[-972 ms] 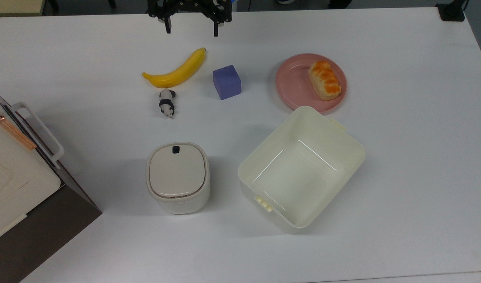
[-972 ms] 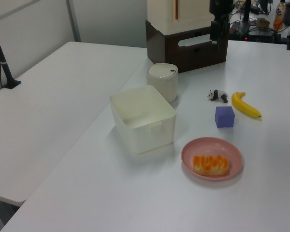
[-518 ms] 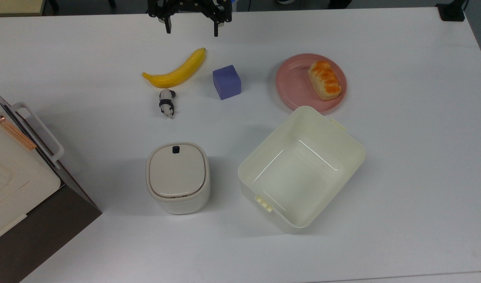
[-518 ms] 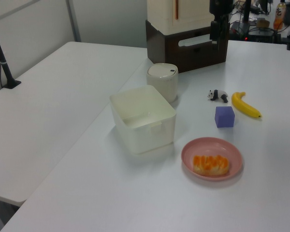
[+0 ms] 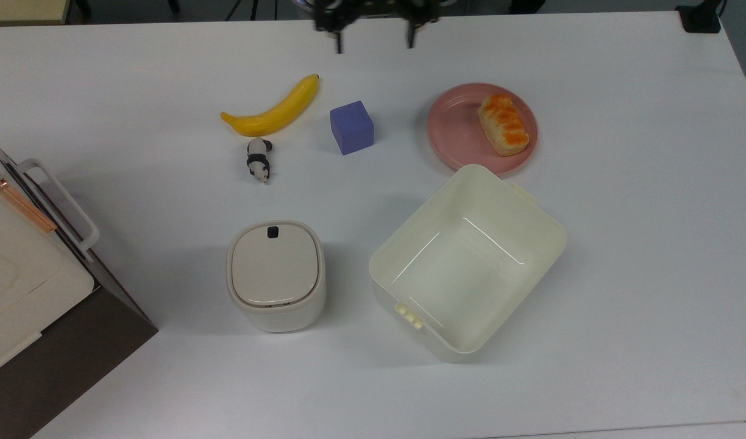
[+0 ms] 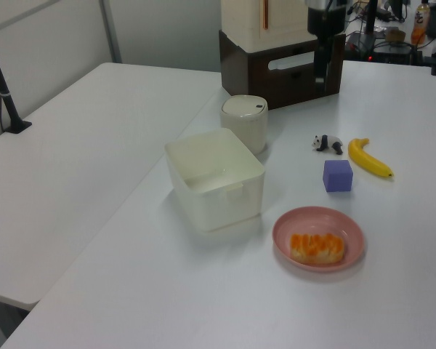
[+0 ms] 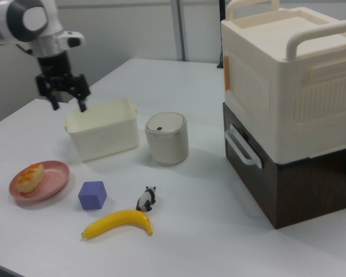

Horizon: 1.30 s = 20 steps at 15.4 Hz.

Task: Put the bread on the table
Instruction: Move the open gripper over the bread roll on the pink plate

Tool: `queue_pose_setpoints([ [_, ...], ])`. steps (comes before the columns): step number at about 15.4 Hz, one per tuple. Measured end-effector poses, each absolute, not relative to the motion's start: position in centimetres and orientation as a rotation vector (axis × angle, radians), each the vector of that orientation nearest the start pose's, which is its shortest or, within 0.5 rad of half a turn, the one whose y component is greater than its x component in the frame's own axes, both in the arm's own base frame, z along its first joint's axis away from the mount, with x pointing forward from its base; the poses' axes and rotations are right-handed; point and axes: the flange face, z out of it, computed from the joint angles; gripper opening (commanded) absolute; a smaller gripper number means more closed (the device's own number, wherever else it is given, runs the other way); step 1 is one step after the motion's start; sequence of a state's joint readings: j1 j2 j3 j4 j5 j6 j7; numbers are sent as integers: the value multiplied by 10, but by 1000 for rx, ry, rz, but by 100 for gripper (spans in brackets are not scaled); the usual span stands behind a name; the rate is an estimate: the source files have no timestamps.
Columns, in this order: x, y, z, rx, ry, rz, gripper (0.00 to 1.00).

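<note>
The bread (image 5: 503, 124), a small bun with a glossy orange top, lies on the pink plate (image 5: 455, 131) on the white table (image 5: 623, 213). The same bread (image 6: 317, 247) (image 7: 29, 177) rests on the plate (image 6: 349, 227) (image 7: 52, 176) in the side views. My gripper (image 5: 374, 41) hangs open and empty at the table's far edge in the top view, above and to the top view's left of the plate. In the right view the gripper (image 7: 68, 104) only appears to be over the tub's left end. In the left view the gripper (image 6: 320, 76) points down.
A yellow banana (image 5: 275, 110), a purple cube (image 5: 351, 127) and a panda figure (image 5: 259, 160) lie left of the plate in the top view. A cream tub (image 5: 467, 262) sits just below the plate, beside a lidded bin (image 5: 276, 274). Stacked cream and brown boxes (image 7: 288, 104) stand at the edge.
My gripper has moved to the top view's right along the far edge, from above the banana toward the plate. It stays open. Nothing on the table has moved.
</note>
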<state>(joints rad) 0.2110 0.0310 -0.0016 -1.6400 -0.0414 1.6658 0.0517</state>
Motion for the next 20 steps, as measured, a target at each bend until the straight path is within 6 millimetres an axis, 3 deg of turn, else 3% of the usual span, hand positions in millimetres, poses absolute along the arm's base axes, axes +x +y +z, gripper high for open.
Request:
queue_pose_setpoints([
  [4, 540, 182, 582, -3123, -433, 6, 100],
  [9, 515, 246, 570, -3070, -604, 53, 100],
  [12, 504, 277, 539, -3056, -690, 85, 100],
  [14, 503, 294, 506, -3045, -726, 61, 100],
  [17, 505, 304, 453, -3051, -746, 123, 100],
  [20, 512, 312, 418, -3055, -755, 155, 100],
])
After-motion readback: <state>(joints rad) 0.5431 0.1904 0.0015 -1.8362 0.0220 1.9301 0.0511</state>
